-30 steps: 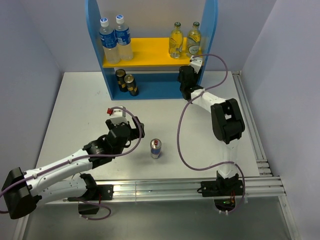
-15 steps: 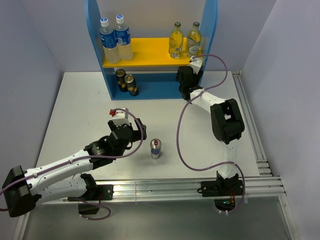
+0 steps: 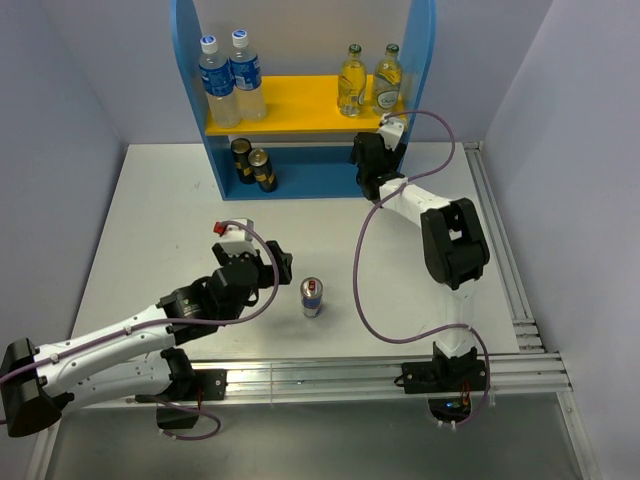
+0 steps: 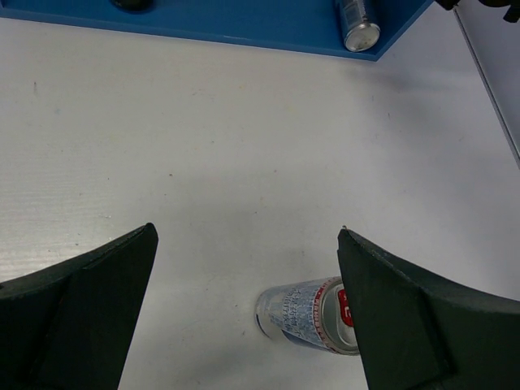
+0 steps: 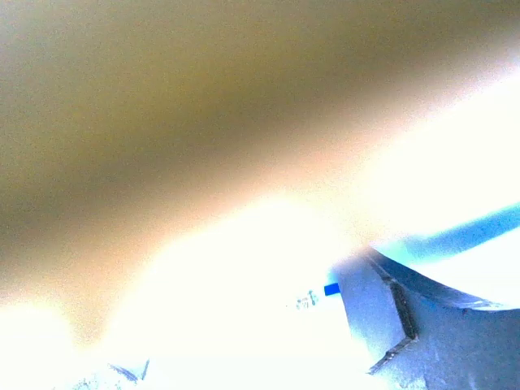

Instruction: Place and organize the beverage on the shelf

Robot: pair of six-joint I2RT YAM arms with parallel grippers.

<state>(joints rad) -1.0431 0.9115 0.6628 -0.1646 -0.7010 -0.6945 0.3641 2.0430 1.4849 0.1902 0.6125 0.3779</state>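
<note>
The shelf (image 3: 422, 40) stands at the back with a yellow upper board (image 3: 300, 100). Two green-capped glass bottles (image 3: 351, 82) stand on the board's right. Two dark gold-topped cans (image 3: 250, 162) stand on the blue base at left. A slim silver-blue can (image 3: 312, 297) stands alone on the table; in the left wrist view this can (image 4: 305, 315) sits low, close to the right finger. My left gripper (image 3: 278, 255) (image 4: 246, 231) is open and empty just left of it. My right gripper (image 3: 366, 160) reaches under the yellow board; its own view is washed out, with the fingers (image 5: 382, 317) wide apart. Another silver can (image 4: 357, 20) stands on the base.
Two blue-capped plastic water bottles (image 3: 230, 80) stand on the yellow board's left. A purple cable (image 3: 360, 270) loops over the table beside the right arm. Metal rails (image 3: 400, 370) run along the near edge and the right edge of the table.
My left gripper has barely moved. My right gripper has stayed in place under the yellow board.
</note>
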